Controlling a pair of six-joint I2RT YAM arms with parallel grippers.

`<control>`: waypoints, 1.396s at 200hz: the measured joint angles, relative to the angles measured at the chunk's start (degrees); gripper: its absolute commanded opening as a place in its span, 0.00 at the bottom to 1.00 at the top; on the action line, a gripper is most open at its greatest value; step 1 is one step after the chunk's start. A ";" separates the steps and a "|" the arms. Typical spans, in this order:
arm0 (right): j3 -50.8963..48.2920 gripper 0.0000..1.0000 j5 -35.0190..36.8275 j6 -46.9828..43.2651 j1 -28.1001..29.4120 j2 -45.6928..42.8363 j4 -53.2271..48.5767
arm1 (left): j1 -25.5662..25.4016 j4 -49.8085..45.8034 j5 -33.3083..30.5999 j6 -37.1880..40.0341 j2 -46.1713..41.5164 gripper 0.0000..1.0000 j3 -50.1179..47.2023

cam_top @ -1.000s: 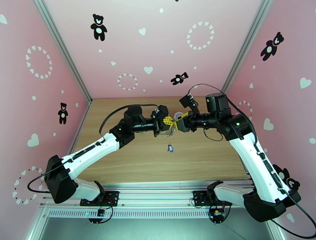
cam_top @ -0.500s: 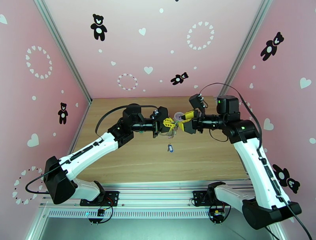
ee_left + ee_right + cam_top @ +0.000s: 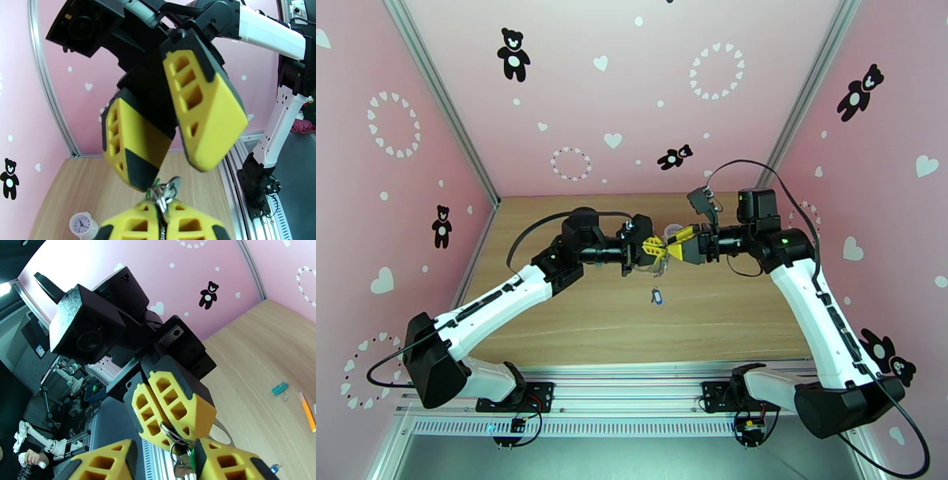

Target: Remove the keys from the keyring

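From above, the left tool (image 3: 657,251) and the right tool (image 3: 674,247) were seen tip to tip, held up over the middle of the tabletop (image 3: 577,324). The keyring (image 3: 660,267) was hung between them, too small there to be made out well. The blue key (image 3: 656,297) was seen lying on the tabletop, a little nearer the near edge, so it was judged to be off the ring already. A small clock (image 3: 675,230) was stood towards the far edge.

In the left wrist view, the left tool (image 3: 162,209) was seen squeezed tight on the keyring (image 3: 164,192), with the metal rings poking out past its tips. A bit of green there was taken to be the green key (image 3: 155,182). The right tool (image 3: 173,173) was held just above, spread apart, with nothing pinched.

In the right wrist view, the keyring (image 3: 181,465) was seen hanging from the closed left tool (image 3: 170,435), down in the gap of the right tool (image 3: 164,449). The green key (image 3: 192,457) was found right against one finger. A teal clip (image 3: 279,389) and an orange pen (image 3: 307,411) were left farther off on the tabletop.

The green key was judged to be the one being worked off. Next, the right tool would need to be closed on the green head alone. The key would then need to be slid round and off while the keyring was held firm.
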 measured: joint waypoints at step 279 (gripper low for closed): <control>0.85 0.21 8.11 -0.48 0.79 0.11 -2.54 | 0.00 0.61 -1.05 0.02 -0.11 0.05 0.00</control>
